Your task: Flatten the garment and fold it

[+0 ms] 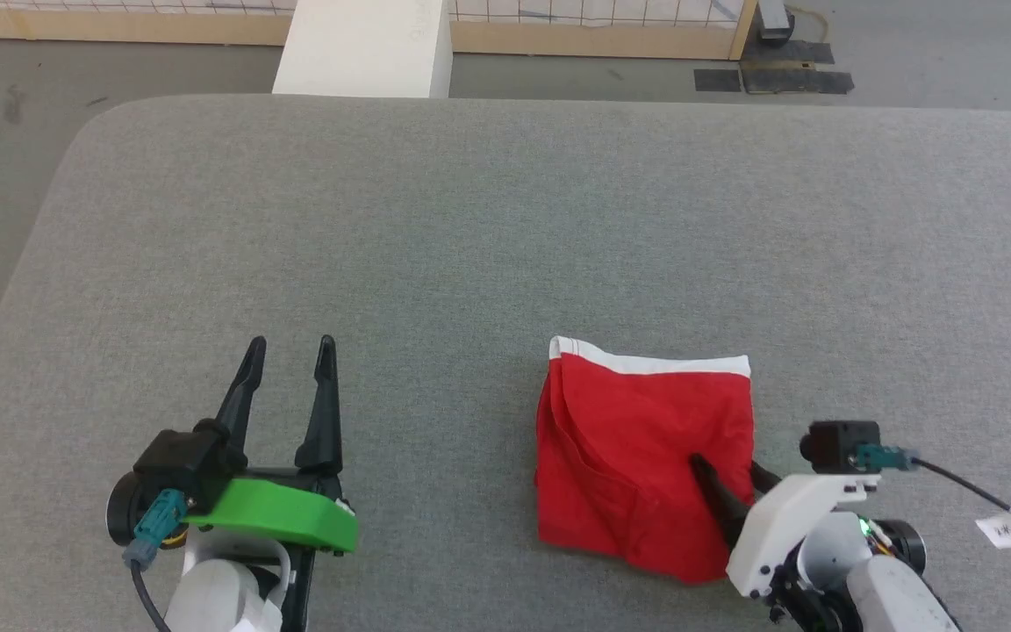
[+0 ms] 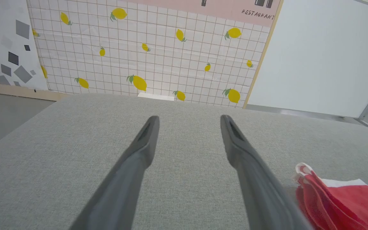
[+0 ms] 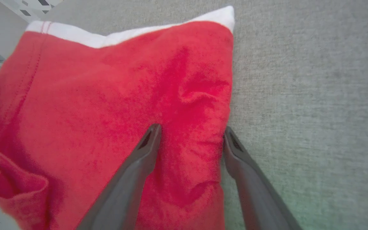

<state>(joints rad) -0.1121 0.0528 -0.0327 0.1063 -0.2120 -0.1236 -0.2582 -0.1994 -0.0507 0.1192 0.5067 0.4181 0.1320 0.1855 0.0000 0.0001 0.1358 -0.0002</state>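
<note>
The soft red fabric shorts [image 1: 637, 448], white-banded along the far edge, are lying on the grey cloth-covered table [image 1: 470, 219] near its front right, apparently already doubled into a compact, layered rectangle. The right end effector [image 1: 725, 465] is standing released, its fingers straddling the shorts' right-hand edge without clamping it. The left end effector [image 1: 290, 347] is hovering released, well apart to the left. Folding is seemingly mostly done; perhaps one last fold or some tidying is remaining.
</note>
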